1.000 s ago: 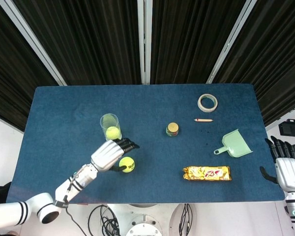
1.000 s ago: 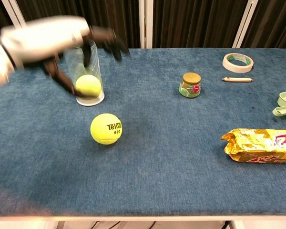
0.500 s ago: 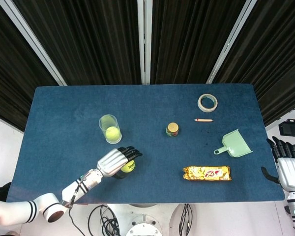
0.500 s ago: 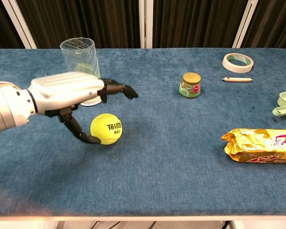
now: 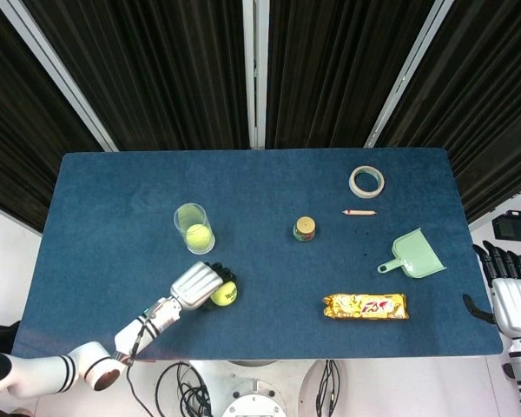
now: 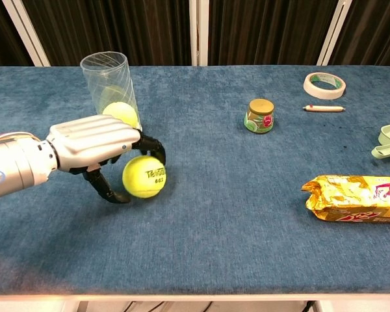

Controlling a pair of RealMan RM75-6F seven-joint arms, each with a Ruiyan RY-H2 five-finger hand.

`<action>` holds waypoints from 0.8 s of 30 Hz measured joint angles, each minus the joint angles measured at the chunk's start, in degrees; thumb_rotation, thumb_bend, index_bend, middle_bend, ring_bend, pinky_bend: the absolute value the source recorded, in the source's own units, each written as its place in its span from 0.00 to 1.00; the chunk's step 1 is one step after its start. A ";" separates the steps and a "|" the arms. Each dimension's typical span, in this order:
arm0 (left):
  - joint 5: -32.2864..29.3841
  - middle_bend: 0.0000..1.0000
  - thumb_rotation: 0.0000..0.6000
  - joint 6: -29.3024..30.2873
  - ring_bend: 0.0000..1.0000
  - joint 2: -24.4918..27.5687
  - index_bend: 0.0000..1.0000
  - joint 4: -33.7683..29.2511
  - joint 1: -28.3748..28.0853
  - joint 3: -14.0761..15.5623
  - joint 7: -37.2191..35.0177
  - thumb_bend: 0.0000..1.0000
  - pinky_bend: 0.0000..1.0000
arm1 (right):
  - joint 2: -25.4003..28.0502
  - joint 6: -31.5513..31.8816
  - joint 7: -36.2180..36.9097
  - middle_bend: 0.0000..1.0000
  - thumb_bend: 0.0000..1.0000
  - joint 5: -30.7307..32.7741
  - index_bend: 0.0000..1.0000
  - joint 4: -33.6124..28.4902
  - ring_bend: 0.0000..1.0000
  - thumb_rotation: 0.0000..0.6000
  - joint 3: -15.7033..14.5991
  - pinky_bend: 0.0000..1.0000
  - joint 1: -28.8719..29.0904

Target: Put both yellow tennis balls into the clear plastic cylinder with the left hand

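We see the left hand (image 6: 94, 144) low at the left of the chest view, its dark fingers (image 6: 151, 147) curled over the top of a yellow tennis ball (image 6: 143, 177) and its thumb hooked round the ball's left side, so the ball is clamped in the grip on the blue table (image 6: 247, 214). In the head view the same hand (image 5: 197, 284) sits left of centre near the lower edge of the table, the ball (image 5: 223, 294) at its fingertips. Just above it in both views stands the clear plastic cylinder (image 6: 110, 81), upright, with the other tennis ball (image 6: 121, 113) resting at its bottom. The right hand (image 5: 511, 295) shows at the far right edge of the head view, off the table, fingers straight and holding nothing. Across the right half lie a small jar (image 6: 260, 116), a roll of tape (image 6: 324, 85), a pencil (image 6: 324, 108), a green dustpan (image 5: 414, 254) and a gold snack packet (image 6: 354, 199).
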 measured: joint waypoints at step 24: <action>-3.95 0.60 1.00 9.68 0.57 13.37 0.64 -17.62 0.52 -11.93 0.50 0.21 0.82 | -0.08 0.61 -0.25 0.00 0.25 -0.60 0.00 -0.38 0.00 1.00 -0.07 0.00 -0.10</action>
